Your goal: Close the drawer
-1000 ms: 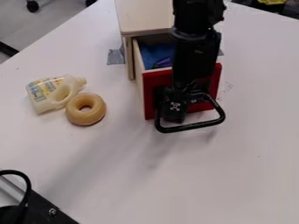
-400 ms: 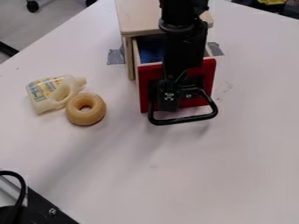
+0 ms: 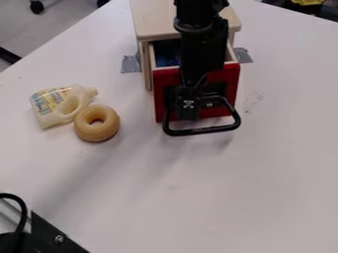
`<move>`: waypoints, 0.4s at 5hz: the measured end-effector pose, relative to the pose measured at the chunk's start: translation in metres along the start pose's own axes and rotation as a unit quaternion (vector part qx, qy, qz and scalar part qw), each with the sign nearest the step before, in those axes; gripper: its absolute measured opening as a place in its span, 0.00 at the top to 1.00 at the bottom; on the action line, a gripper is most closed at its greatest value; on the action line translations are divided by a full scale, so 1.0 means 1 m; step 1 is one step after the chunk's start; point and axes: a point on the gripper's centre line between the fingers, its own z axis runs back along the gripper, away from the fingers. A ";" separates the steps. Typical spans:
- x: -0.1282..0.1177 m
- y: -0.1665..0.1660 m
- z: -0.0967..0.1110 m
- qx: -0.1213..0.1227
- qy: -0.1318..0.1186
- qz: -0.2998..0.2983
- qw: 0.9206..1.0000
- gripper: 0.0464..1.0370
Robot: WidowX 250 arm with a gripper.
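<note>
Camera view: the red-fronted drawer [image 3: 229, 81] stands behind the jaws.

the bottle [image 3: 58, 113] has a label [image 3: 47, 102] whose print is too small to read.

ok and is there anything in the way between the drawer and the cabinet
Nothing visible stands between the drawer and cabinet, though the arm hides part of the opening. The bottle and doughnut sit off to the side.
</note>
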 end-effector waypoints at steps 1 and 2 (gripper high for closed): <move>-0.002 0.002 0.002 0.034 -0.020 0.005 0.999 0.04; -0.001 0.003 -0.002 0.044 -0.025 0.005 0.999 0.04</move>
